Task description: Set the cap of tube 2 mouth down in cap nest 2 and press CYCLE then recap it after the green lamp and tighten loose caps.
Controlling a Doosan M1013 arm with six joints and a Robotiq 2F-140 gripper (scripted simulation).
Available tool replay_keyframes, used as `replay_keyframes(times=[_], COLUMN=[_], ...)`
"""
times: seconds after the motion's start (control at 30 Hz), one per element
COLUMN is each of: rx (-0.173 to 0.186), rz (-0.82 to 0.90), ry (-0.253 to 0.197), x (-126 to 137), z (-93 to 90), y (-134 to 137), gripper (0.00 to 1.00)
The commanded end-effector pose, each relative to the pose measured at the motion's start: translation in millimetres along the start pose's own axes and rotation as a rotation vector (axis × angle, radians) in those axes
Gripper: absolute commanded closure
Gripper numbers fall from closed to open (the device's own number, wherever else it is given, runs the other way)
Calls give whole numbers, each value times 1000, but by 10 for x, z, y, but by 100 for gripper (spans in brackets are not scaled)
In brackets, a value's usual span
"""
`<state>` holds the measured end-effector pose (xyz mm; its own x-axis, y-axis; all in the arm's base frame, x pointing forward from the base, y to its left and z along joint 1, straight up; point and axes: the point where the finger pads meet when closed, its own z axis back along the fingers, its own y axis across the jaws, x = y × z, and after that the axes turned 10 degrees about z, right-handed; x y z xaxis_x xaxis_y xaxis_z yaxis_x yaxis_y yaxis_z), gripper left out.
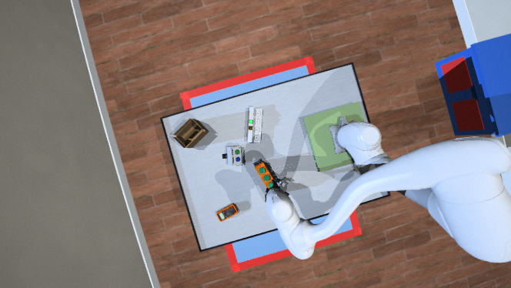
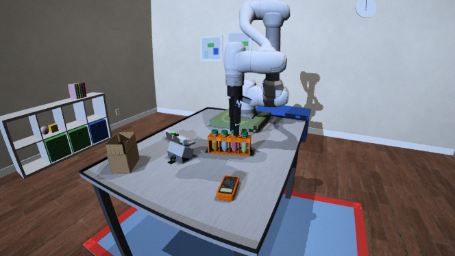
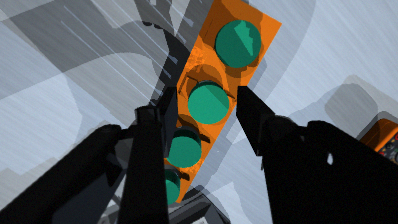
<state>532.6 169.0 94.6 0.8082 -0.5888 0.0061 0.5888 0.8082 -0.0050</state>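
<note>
The orange decapping station holds four tubes, each with a green cap on it, also seen in the top view. In the wrist view the four caps run in a line down the rack. My gripper is open and straddles the second cap from the top, with a small gap on each side. In the side view my gripper hangs straight down over the third tube from the left, the pink one. The cap tray shows a lit green lamp and I see no cap in its nests.
The key housing with the green and blue keys stands between the tray and the rack. A cardboard box stands at the left, an orange multimeter near the front edge, and a green pad lies behind the rack.
</note>
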Motion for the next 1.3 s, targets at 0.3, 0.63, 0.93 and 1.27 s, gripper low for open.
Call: replay_keyframes(times=[0.3, 0.63, 0.93, 1.27], rx=[6, 8, 4, 3], rz=[70, -38, -379, -879], ry=[5, 8, 3, 4], x=[2, 5, 6, 5], z=[20, 16, 17, 17], y=[14, 25, 22, 23], gripper=[70, 70, 70, 70])
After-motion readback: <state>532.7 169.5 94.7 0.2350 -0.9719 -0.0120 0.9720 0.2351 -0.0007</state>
